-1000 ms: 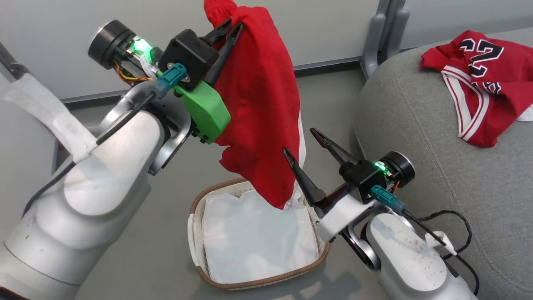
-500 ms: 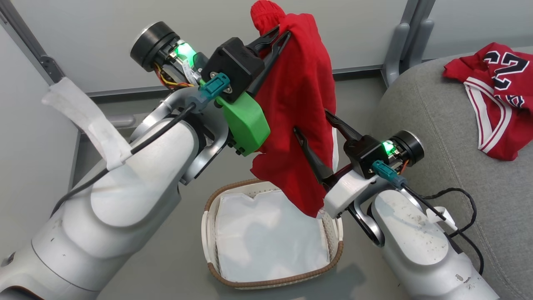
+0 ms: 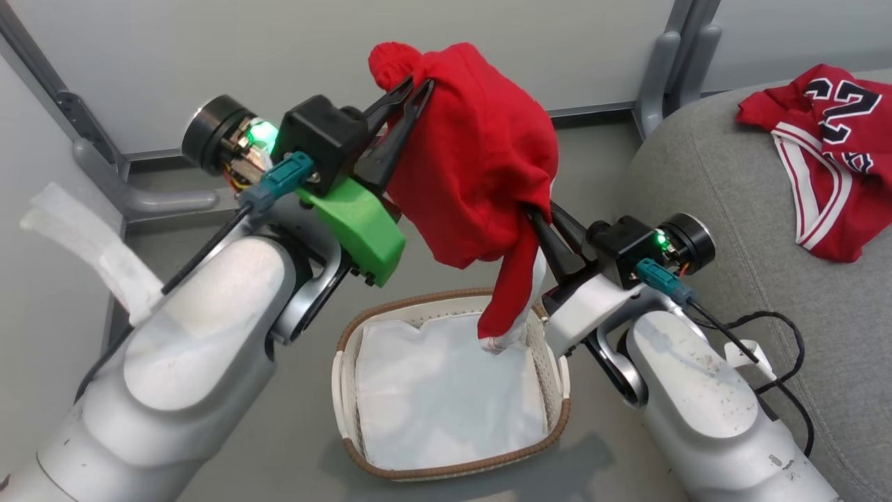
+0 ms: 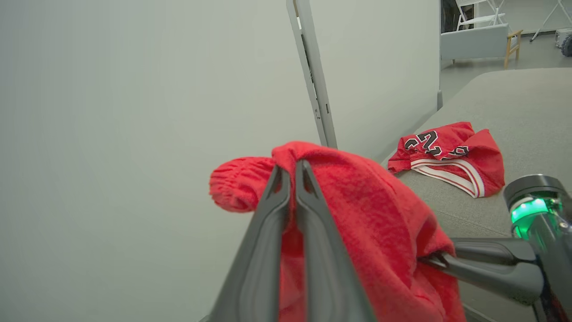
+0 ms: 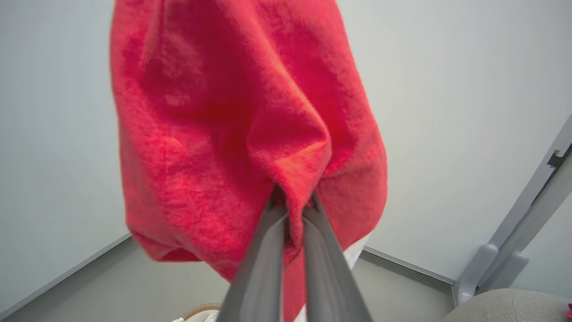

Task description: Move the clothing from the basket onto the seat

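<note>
Grey seat point(image 3: 704, 209): right side of head view, largest item.
Basket point(image 3: 446, 468): on floor between 2 arms, near seat, white liner point(image 3: 446, 397) inside.
Plain red garment point(image 3: 481, 153): in air above basket, slung between both grippers. 1 end droops toward basket's far right rim; contact with liner unclear.
Jersey point(image 3: 847, 202): crumpled on seat, number marks up, well apart from basket.
Left gripper point(image 3: 417, 85): fingers closed, pinching garment's top by gathered hem.
Right gripper point(image 3: 536, 216): fingers closed on fold at garment's lower right side.
</note>
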Tool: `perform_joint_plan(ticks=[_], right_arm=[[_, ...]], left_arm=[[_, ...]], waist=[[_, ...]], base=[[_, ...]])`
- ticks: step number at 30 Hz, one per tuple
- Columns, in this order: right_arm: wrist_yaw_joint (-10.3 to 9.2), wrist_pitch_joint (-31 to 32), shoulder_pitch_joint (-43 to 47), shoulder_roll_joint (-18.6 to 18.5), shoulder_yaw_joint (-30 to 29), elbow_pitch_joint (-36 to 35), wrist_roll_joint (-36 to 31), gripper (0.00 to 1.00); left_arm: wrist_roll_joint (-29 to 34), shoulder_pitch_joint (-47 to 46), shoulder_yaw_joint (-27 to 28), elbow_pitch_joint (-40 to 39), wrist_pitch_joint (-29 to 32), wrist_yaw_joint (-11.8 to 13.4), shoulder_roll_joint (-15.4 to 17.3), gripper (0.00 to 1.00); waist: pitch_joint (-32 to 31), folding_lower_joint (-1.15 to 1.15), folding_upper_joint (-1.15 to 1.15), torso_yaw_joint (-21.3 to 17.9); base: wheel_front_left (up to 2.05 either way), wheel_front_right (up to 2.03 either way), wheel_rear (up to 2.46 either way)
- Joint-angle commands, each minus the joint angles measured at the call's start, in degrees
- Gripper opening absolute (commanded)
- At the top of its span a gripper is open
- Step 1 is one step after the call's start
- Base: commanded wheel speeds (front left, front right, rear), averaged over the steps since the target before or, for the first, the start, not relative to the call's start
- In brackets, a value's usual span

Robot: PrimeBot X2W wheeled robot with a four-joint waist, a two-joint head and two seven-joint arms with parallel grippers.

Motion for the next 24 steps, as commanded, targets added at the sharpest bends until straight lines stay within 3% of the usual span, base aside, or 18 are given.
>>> perform_joint_plan(ticks=[1,13,24], right_arm=[[-0.08,-0.01,-0.65,-0.22,-0.54,-0.63,0.42,0.00],[-0.08,-0.01,1.56,-0.21,-5.21,-3.49,-1.33,0.00],[-0.08,-0.01,5.09,-0.20,-9.97,-5.01,-3.90,0.00]], left_arm=[[-1.00,2.04,0.63,0.52,-1.67,0.21,0.55,1.00],[-4.03,16.12,1.73,6.79,-14.87,1.80,1.29,1.00],[-5.96,25.01,1.97,8.98,-18.68,2.34,-1.19,1.00]], waist=[[0.23,0.00,0.00,-0.36],[0.02,0.00,0.00,-1.85],[-0.24,0.00,0.00,-3.33]], base=[[0.00,0.00,0.00],[0.00,0.00,0.00],[0.00,0.00,0.00]])
